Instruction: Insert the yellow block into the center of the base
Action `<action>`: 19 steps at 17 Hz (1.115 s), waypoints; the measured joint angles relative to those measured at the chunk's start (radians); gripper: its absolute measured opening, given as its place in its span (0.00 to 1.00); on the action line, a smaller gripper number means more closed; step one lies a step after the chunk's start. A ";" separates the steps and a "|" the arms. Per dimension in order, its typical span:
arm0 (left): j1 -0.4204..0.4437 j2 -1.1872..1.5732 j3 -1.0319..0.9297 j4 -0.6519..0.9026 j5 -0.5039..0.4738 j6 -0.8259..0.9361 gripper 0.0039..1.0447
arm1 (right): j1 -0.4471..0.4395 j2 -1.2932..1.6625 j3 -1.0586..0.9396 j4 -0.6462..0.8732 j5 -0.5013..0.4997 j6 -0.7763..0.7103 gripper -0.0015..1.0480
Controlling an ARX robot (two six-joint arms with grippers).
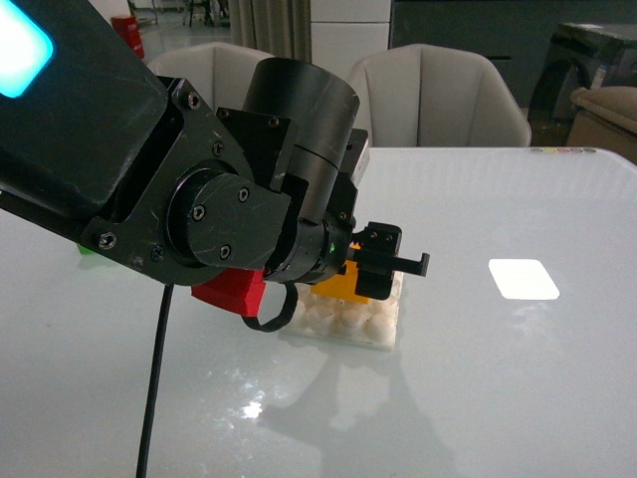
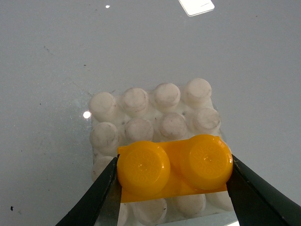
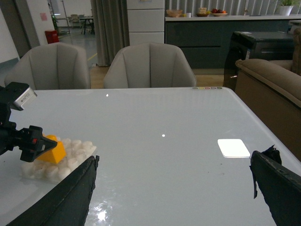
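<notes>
Currently, left pincer [image 2: 171, 165] is clamping the yellow block [image 2: 175, 160] by its 2 short ends, leaving the studs unobstructed for aligning over the base [image 2: 136, 101] centre on the bench [image 1: 518, 398]; right pincer [image 3: 174, 157] is idling wide, empty.

Left end effector [image 2: 174, 186] clamped inward, right end effector [image 3: 174, 193] spread wide.

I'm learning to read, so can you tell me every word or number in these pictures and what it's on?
No text here can be read.
yellow block: faint raised marks on its studs, too blurred to read.
coloured strip at the far edge of the table: too small to read.
</notes>
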 joint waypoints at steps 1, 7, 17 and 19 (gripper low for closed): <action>0.000 0.008 0.002 0.003 0.000 0.000 0.55 | 0.000 0.000 0.000 0.000 0.000 0.000 0.94; 0.004 0.048 0.015 0.037 -0.005 -0.002 0.55 | 0.000 0.000 0.000 0.000 0.000 0.000 0.94; 0.022 0.079 0.007 0.069 0.006 -0.035 0.55 | 0.000 0.000 0.000 0.000 0.000 0.000 0.94; 0.022 0.080 -0.007 0.078 0.007 -0.036 0.55 | 0.000 0.000 0.000 0.000 0.000 0.000 0.94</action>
